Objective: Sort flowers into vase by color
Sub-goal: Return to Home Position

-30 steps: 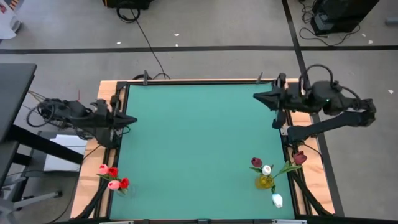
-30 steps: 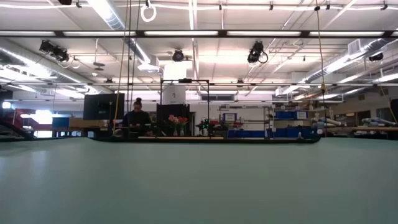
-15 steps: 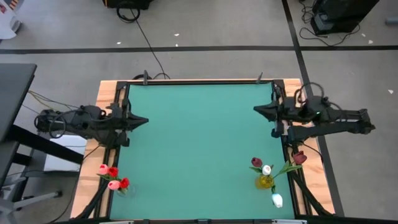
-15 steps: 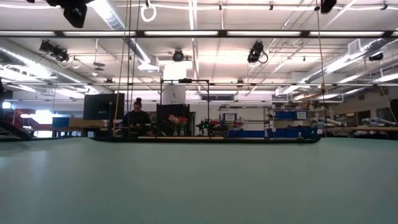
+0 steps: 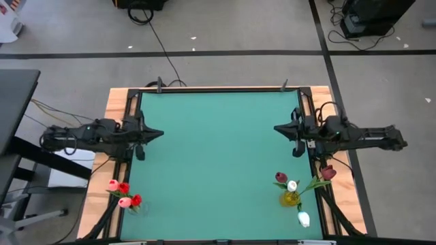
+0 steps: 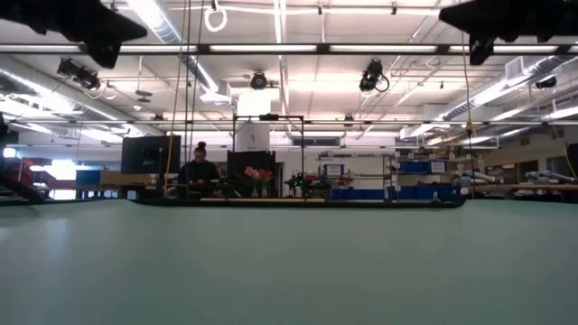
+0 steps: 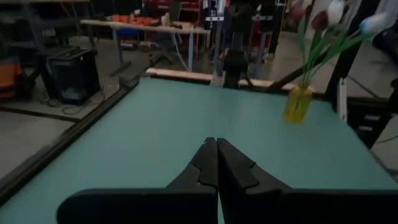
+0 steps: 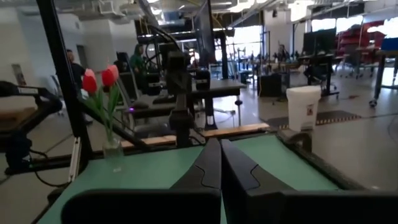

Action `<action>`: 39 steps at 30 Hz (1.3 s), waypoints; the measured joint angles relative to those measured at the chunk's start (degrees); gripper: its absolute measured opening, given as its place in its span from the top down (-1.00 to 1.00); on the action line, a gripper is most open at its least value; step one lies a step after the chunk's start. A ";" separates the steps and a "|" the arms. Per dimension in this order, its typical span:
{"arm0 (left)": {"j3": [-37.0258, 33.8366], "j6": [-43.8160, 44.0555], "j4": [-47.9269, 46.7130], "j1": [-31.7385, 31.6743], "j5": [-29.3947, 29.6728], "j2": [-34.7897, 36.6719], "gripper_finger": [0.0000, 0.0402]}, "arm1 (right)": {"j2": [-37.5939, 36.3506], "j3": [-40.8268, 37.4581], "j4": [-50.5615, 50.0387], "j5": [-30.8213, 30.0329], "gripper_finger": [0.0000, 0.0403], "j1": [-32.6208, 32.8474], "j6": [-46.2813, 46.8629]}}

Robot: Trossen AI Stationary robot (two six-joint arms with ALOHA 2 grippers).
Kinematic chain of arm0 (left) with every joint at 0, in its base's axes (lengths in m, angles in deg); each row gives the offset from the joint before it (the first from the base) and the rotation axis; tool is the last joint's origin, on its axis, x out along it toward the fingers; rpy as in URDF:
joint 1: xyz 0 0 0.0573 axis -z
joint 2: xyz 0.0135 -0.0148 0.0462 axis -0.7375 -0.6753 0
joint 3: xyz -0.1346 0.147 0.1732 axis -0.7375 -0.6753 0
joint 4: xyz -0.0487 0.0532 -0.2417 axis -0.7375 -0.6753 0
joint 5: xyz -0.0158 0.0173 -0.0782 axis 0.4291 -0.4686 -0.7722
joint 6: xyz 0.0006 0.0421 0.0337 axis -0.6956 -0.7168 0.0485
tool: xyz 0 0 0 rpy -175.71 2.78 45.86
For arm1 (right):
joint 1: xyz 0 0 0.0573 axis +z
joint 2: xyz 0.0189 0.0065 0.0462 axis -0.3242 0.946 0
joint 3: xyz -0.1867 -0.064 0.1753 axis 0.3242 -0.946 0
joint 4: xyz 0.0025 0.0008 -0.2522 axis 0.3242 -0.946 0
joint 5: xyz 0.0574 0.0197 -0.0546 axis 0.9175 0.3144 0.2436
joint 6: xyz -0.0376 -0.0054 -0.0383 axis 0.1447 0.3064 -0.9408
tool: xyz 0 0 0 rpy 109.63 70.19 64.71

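risk: with left gripper (image 5: 160, 133) and right gripper (image 5: 276, 128) clenched empty, we fear a low swing tipping the translucent yellow vase (image 5: 291, 199) near the right gripper.

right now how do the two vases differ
The clear vase stands on the left arm's side, the yellow vase on the right arm's side. The clear vase holds red and pink tulips; the yellow vase holds maroon and white tulips. Both stand upright near the same table edge.
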 joint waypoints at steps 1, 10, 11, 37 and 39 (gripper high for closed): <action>-1.22 0.13 0.83 0.00 -0.02 0.33 1.00 | -0.77 -1.65 1.16 0.16 0.99 0.00 0.42; -8.13 -0.84 6.23 0.00 -0.20 5.87 1.00 | -9.52 -6.49 -1.19 0.37 0.99 -0.32 0.93; -8.50 -0.78 6.20 0.00 -0.20 6.76 1.00 | -10.84 -6.49 -2.55 0.37 0.99 -0.47 0.38; -23.97 3.28 14.77 0.00 -5.82 14.21 1.00 | -18.33 -18.53 2.39 3.63 0.98 -0.87 5.82; -24.92 2.98 17.46 -0.02 -7.21 13.66 1.00 | -18.43 -18.53 2.29 4.83 0.98 -0.87 5.24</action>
